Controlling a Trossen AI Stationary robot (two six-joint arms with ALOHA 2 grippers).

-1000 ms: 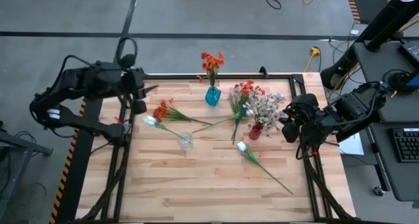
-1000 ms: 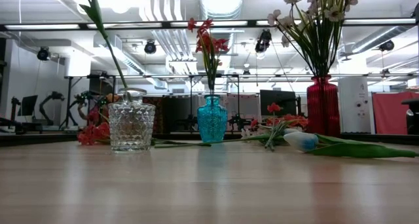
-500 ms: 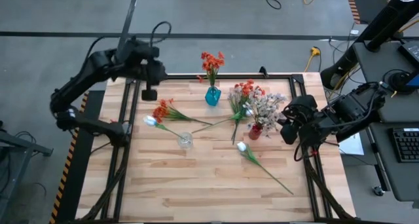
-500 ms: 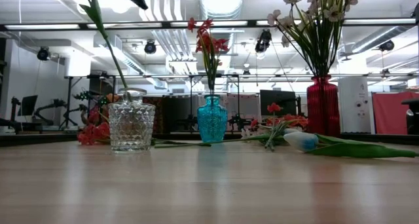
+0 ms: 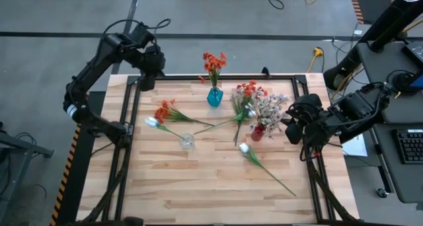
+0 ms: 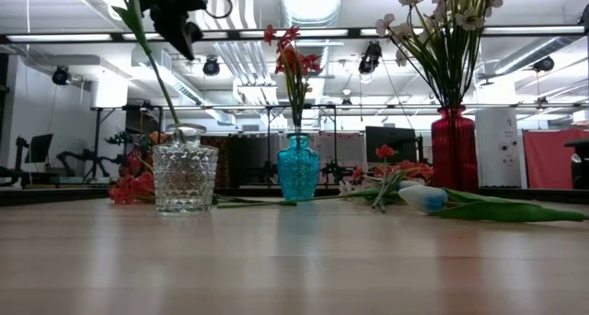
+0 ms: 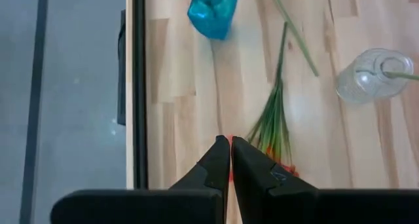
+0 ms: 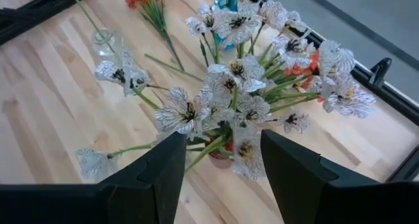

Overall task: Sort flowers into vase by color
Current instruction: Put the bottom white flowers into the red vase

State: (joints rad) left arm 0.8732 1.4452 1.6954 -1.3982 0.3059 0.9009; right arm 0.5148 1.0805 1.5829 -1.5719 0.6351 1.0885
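Note:
My left gripper (image 5: 147,80) hangs shut over the table's far left corner, high above an orange-red spray (image 5: 165,112) that lies flat; its shut fingertips (image 7: 230,145) hold nothing. My right gripper (image 8: 222,171) stands open just right of the red vase (image 5: 258,131), which holds pale pink-white flowers (image 8: 236,86). The blue vase (image 5: 215,96) holds orange-red blossoms (image 5: 213,62). A white tulip (image 5: 153,122) leans out of the clear glass vase (image 5: 188,141). Another orange-red spray (image 5: 248,89) and a white tulip (image 5: 244,148) lie on the table.
The three vases stand close together across the middle of the wooden table (image 5: 198,186), whose near half is mostly bare. A black frame rail (image 7: 137,86) runs along the left edge. Equipment and cables (image 5: 390,74) crowd the floor to the right.
My left arm has swung from the table's left edge round toward the far left corner. Its gripper has tipped downward and shut its fingers on nothing. The flowers and vases have not moved.

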